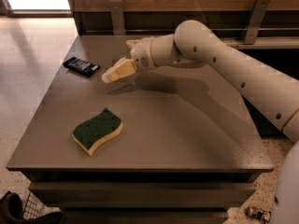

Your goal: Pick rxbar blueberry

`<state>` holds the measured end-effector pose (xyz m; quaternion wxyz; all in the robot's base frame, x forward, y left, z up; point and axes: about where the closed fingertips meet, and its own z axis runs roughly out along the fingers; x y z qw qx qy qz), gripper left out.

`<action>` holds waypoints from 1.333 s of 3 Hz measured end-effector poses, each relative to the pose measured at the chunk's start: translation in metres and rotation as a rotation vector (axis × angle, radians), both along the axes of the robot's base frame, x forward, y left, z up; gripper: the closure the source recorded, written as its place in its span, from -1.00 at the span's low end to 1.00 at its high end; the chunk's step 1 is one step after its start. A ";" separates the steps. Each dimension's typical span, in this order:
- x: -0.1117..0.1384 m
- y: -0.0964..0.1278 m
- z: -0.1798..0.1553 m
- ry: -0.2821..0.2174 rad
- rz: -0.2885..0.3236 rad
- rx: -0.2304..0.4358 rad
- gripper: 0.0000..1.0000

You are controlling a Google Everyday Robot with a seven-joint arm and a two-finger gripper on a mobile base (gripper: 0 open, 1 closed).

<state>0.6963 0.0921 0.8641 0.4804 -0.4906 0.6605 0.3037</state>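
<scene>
The rxbar blueberry (81,66) is a small flat dark bar with white lettering, lying on the far left of the grey table (187,125). My gripper (108,76) hovers above the table just right of the bar, pointing left toward it, apart from it. The white arm reaches in from the right. The orange fruit is hidden behind my wrist.
A green-and-yellow sponge (97,130) lies at the front left of the table. A wooden wall with metal brackets (117,16) runs behind the table. Tiled floor lies to the left. A dark basket (18,211) sits at the bottom left.
</scene>
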 end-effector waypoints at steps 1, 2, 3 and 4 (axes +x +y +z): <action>0.023 0.026 -0.010 0.011 0.012 0.032 -1.00; 0.039 0.048 -0.013 0.006 -0.001 0.061 -1.00; 0.044 0.063 -0.015 -0.010 -0.035 0.081 -1.00; 0.044 0.083 -0.027 -0.012 -0.052 0.077 -1.00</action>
